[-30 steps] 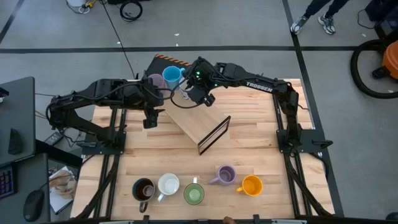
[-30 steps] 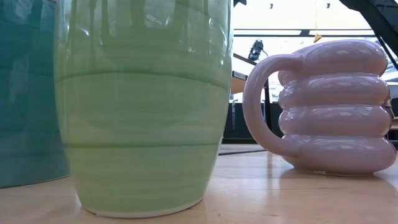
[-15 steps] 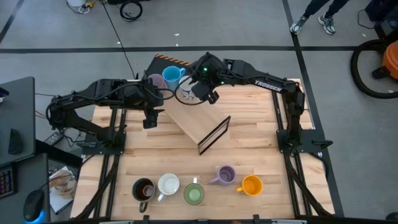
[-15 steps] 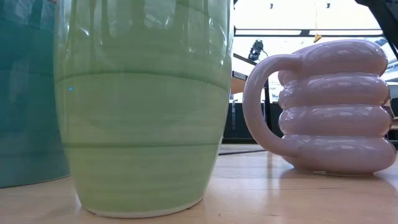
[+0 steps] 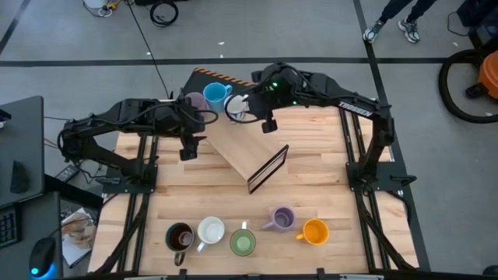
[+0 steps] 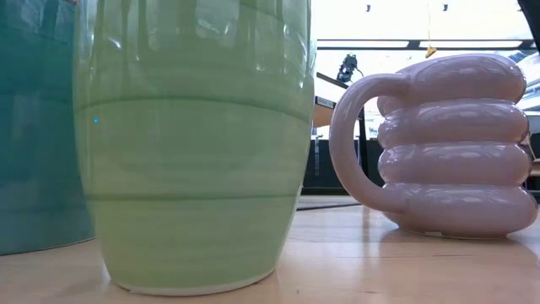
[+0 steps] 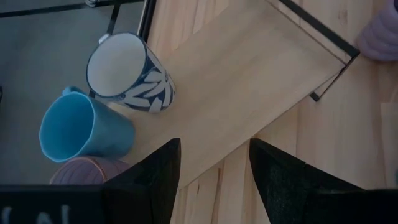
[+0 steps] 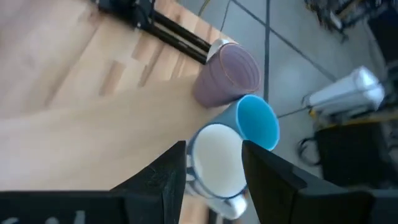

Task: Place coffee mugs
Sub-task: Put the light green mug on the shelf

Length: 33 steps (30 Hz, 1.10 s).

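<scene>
Three mugs stand close together at the far end of a wooden board [image 5: 243, 149]: a white mug with blue leaf pattern [image 5: 236, 106], a blue mug [image 5: 215, 95] and a lilac mug [image 5: 192, 101]. My right gripper [image 5: 267, 124] is open just to the right of the white mug [image 8: 214, 163], touching nothing. My left gripper [image 5: 189, 146] waits open at the board's left side, with the same three mugs ahead of it [image 7: 127, 73]. Near the table's front edge stand the dark brown [image 5: 179, 236], white [image 5: 211, 230], green [image 5: 242, 243], ribbed lilac [image 5: 282, 218] and orange [image 5: 315, 231] mugs.
The board lies slantwise across the table's middle, with a black frame [image 5: 268, 169] at its near end. In the low view the green mug [image 6: 194, 143] and the ribbed lilac mug [image 6: 447, 143] fill the picture. A person's feet [image 5: 389, 27] show on the floor beyond the table.
My right gripper has risen at the board's far end. The white patterned mug, which was partly hidden under it, now shows more clearly beside the blue mug. The left arm has kept still.
</scene>
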Tool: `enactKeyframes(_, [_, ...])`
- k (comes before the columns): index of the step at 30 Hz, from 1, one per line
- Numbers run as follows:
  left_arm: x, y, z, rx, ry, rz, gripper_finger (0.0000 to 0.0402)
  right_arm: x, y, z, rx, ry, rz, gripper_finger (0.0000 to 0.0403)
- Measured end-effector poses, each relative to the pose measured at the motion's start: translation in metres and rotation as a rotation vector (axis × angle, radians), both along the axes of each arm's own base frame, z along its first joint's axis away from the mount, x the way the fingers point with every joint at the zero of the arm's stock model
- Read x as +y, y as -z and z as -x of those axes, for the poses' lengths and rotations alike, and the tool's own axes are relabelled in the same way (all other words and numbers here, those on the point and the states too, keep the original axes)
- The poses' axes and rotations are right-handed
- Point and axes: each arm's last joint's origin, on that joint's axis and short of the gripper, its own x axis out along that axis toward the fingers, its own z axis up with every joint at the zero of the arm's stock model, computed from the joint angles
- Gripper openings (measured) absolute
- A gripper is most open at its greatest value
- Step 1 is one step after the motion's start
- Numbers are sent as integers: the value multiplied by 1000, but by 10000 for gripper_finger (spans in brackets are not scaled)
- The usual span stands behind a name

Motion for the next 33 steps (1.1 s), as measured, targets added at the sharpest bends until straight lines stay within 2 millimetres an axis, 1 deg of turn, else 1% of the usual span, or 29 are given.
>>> enactKeyframes(3, [0, -2, -2, -26, 3, -4, 197, 5, -3, 7, 1, 87, -75, 162])
enactKeyframes(7, [0, -5, -5, -65, 22, -22, 197, 12, -4, 18, 43, 219, -90, 162])
enactKeyframes(12, [-8, -5, -5, -83, 99, 52, 197, 24, -9, 42, 107, 299, -181, 162])
enactKeyframes(14, [-15, -2, -6, -99, 112, 73, 197, 28, -9, 49, 131, 334, -214, 160])
enactKeyframes(16, [-22, 9, -7, -76, 120, 98, 197, 33, -8, 54, 134, 366, -211, 154])
enactKeyframes(20, [-37, 32, -9, -13, 105, 136, 197, 46, 4, 66, 136, 427, -151, 133])
enactKeyframes(25, [-59, 47, -6, 39, 102, 214, 197, 63, 19, 90, 95, 439, -166, 115])
enactKeyframes(28, [-70, 49, -5, 37, 95, 261, 197, 72, 29, 102, 53, 429, -198, 112])
enactKeyframes(33, [-84, 49, -5, -11, 4, 381, 197, 84, 52, 116, -12, 429, -245, 112])
